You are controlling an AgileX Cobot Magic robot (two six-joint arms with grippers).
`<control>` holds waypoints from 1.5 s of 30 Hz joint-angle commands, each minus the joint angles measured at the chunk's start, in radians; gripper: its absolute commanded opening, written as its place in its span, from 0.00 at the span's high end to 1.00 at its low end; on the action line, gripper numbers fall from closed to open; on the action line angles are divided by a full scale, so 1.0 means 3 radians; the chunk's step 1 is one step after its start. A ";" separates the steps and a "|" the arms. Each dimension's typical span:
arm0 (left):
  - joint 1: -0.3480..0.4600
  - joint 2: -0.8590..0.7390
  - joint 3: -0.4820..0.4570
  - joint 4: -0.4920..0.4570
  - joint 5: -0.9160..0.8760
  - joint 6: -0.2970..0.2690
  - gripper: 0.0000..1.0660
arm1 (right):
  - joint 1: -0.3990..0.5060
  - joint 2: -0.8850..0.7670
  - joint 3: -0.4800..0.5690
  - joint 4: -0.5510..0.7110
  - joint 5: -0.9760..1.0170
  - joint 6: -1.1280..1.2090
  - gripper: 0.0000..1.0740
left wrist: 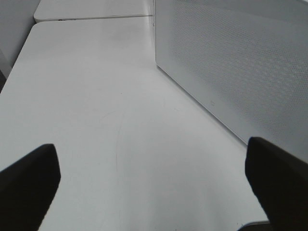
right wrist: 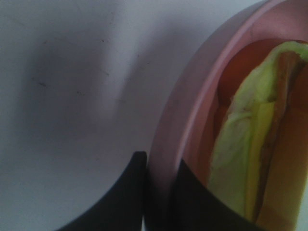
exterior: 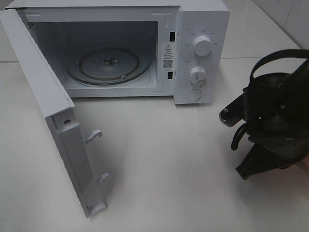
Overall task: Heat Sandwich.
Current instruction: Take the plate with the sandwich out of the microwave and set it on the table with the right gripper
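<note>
At the right edge of the bench, the right pincer is clamped narrow on the rim of a pink plate, one dark finger outside the rim and the other inside it. On that plate lies the sandwich, seen edge-on in the right wrist view: a pale yellow-green layer beside tan crust and reddish-orange filling, with its long axis running roughly along the line of the fingers. Its full outline is cut off by the frame. From the high view the plate and sandwich are hidden under the right arm, which sits low near the bench's right side, just clear of the microwave.

The left pincer stands wide, both dark fingertips apart over bare bench, with the microwave's perforated side wall close beside one of them.

Wide clear bench lies in front of the microwave, between the arm and the door. The door swings out far to the left, its latch hooks facing the open space. The cavity is open, with the glass turntable inside. Beside the cavity, a warning-triangle sticker sits above a QR code; the print there and around the two knobs is too small to read.
</note>
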 commanded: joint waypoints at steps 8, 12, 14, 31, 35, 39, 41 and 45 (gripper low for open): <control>0.0007 -0.0073 0.0010 0.0007 -0.0017 0.0000 0.05 | 0.0003 0.0443 -0.0027 -0.0303 -0.0070 0.0363 0.93; 0.0007 -0.0073 0.0010 0.0007 -0.0017 0.0000 0.05 | 0.0003 0.0593 -0.0030 -0.0410 -0.0187 0.0553 0.93; 0.0007 -0.0073 0.0010 0.0007 -0.0017 0.0000 0.05 | 0.0003 0.0700 -0.0030 -0.0463 -0.0240 0.0623 0.93; 0.0007 -0.0073 0.0010 0.0007 -0.0017 0.0000 0.05 | -0.0267 0.0913 -0.0030 -0.0613 -0.0480 0.0757 0.90; 0.0007 -0.0073 0.0010 0.0007 -0.0017 0.0000 0.05 | -0.0267 0.0913 -0.0030 -0.0597 -0.0480 0.0783 0.89; 0.0007 -0.0073 0.0010 0.0007 -0.0017 0.0000 0.05 | -0.0267 0.0907 -0.0043 -0.0587 -0.0480 0.0783 0.86; 0.0007 -0.0073 0.0010 0.0007 -0.0017 0.0000 0.05 | -0.0267 0.0897 -0.0057 -0.0587 -0.0480 0.0783 0.82; 0.0007 -0.0073 0.0010 0.0007 -0.0017 0.0000 0.05 | -0.0267 0.0860 -0.0057 -0.0583 -0.0480 0.0783 0.76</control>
